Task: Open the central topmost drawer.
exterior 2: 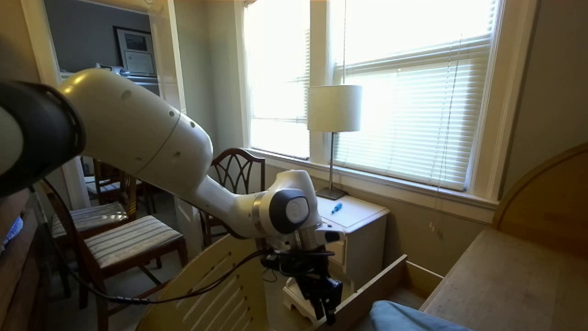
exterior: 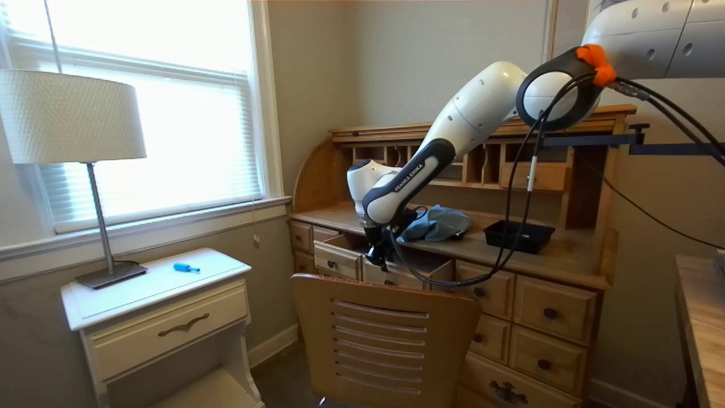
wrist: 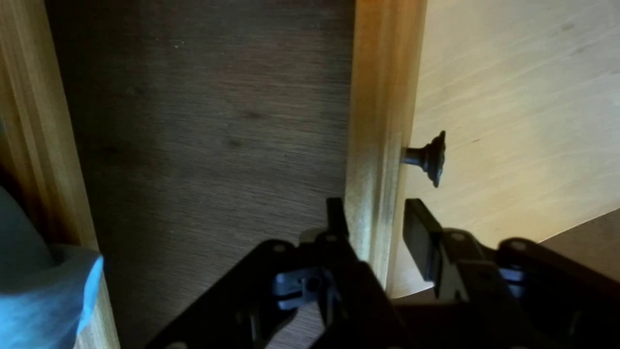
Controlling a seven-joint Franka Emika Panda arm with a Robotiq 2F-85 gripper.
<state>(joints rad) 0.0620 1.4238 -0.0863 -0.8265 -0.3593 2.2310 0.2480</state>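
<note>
The central topmost drawer is a wide honey-wood drawer with dark knobs. It stands pulled out from the desk, and its front's top edge shows in an exterior view. In the wrist view, the drawer's front runs top to bottom, with its dark knob on the outer side. My gripper straddles this front, one finger on the inner side and one outside, below the knob. I cannot tell whether the fingers touch the wood. In both exterior views the gripper points down at the front edge.
A slatted wooden chair stands close before the drawer; its seat fills the right of the wrist view. A blue cloth and a black tray lie on the desk top. A white side table holds a lamp.
</note>
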